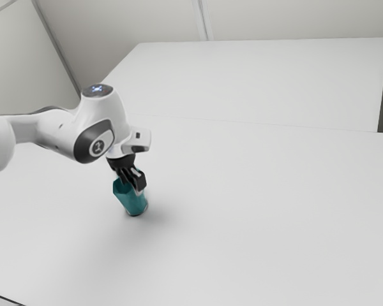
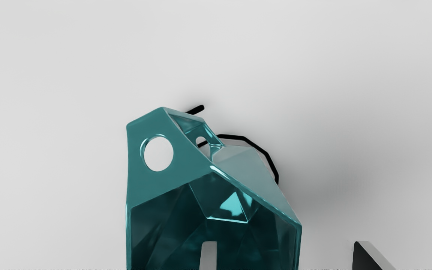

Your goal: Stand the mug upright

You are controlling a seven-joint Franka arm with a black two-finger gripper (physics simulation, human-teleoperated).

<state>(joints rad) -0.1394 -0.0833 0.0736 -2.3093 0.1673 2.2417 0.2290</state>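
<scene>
Teal faceted mug (image 1: 131, 202), mouth up, dark-edged base toward white table (image 1: 262, 210).

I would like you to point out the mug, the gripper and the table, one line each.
Mug (image 1: 133, 202): exterior view, on the outer wall, below the rim.
Gripper (image 2: 283, 248): wrist view, midway between its two fingertips.
Table (image 1: 262, 217): exterior view, on its bare white top.

The teal mug (image 2: 171, 180) looks smooth and glossy, like shiny plastic or glass, with bright glints inside it. The white bench (image 1: 274, 210), seen across most of the exterior view, looks smooth and matt.
</scene>
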